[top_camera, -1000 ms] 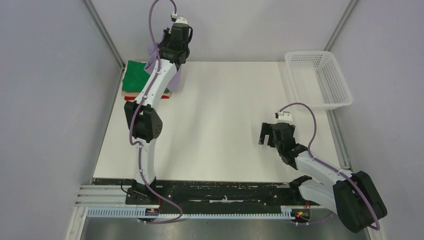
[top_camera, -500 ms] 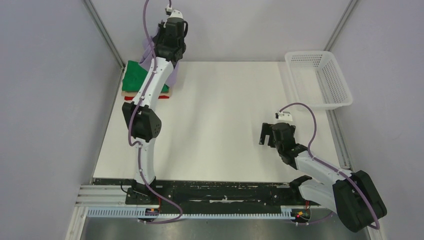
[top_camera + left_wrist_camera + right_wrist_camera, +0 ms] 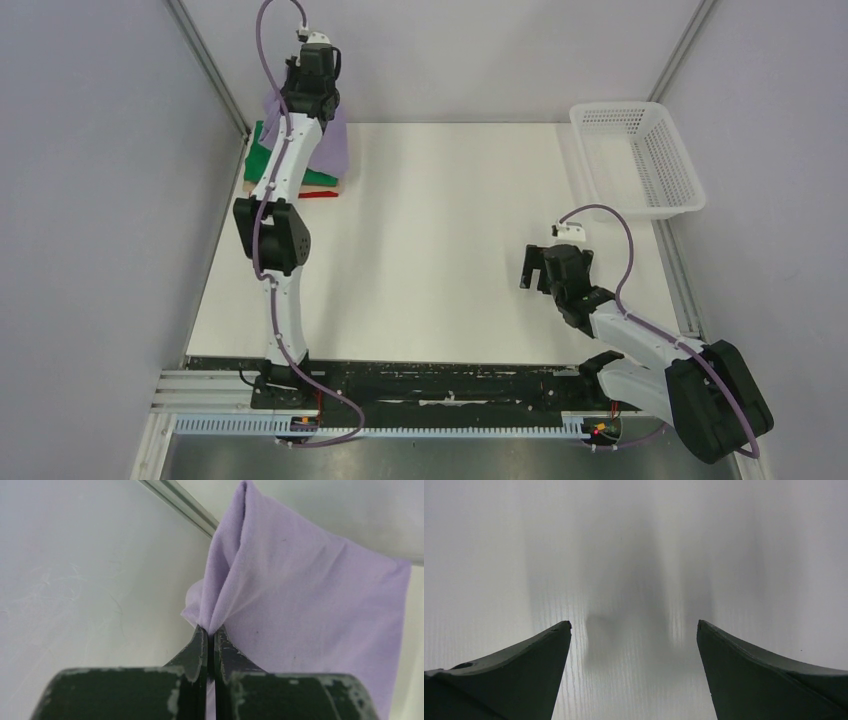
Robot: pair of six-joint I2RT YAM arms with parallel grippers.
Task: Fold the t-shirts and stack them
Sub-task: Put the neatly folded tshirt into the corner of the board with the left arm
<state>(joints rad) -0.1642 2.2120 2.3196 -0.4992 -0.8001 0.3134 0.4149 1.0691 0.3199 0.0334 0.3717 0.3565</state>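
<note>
Left wrist: lavender t-shirt (image 3: 300, 600) pinched.
I see my left gripper (image 3: 210, 632) clamped on it, far left; right gripper (image 3: 634, 630) gapes wide over the table (image 3: 634, 540).

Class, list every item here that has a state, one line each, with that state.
Lavender-purple cloth t-shirt: hanging, pinched at one fold.
Left pincer: shut on the t-shirt.
Right pincer: open, empty.
Stack of green, tan and red cloth t-shirts: folded, lying flat.
White plastic mesh basket: upright, empty.
</note>
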